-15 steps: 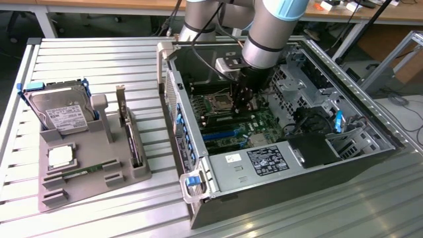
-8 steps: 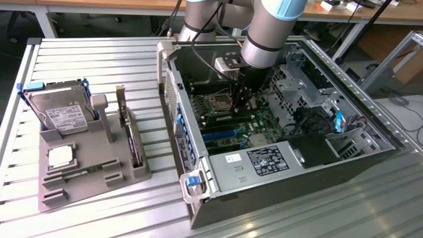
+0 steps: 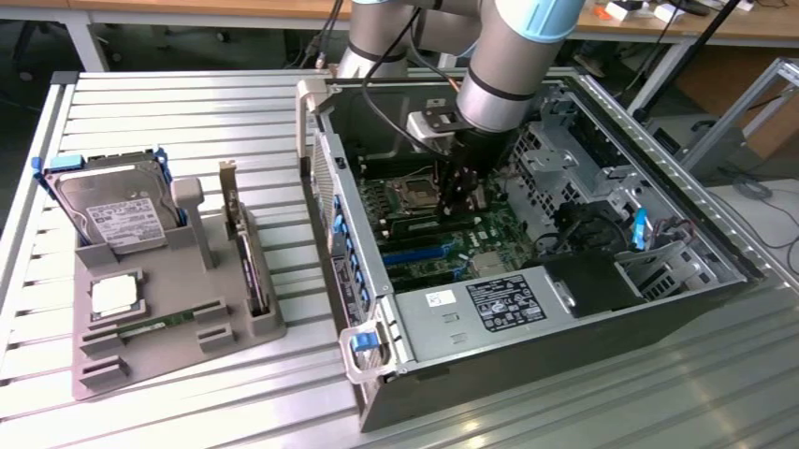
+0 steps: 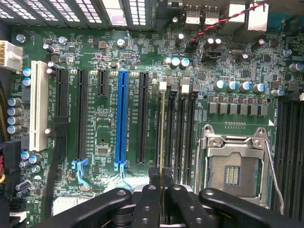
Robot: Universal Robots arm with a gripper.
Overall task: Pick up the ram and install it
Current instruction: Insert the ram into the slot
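Observation:
The ram (image 4: 162,133) shows edge-on as a thin green-gold strip running away from my fingertips, lined up over the memory slots (image 4: 178,128) beside the processor socket (image 4: 235,166). My gripper (image 4: 162,178) is shut around its middle, with a black finger (image 4: 148,202) on each side. Whether the stick is seated in a slot I cannot tell. In the exterior view my gripper (image 3: 457,201) reaches straight down into the open computer case (image 3: 327,178), just above the motherboard (image 3: 431,248).
A grey holder (image 3: 212,323) on the slatted table at the exterior view's left carries a hard drive (image 3: 112,210), a dark expansion card (image 3: 239,248), a silver processor chip (image 3: 112,295) and another green stick (image 3: 150,329). Case walls, drive cages and cables crowd the arm.

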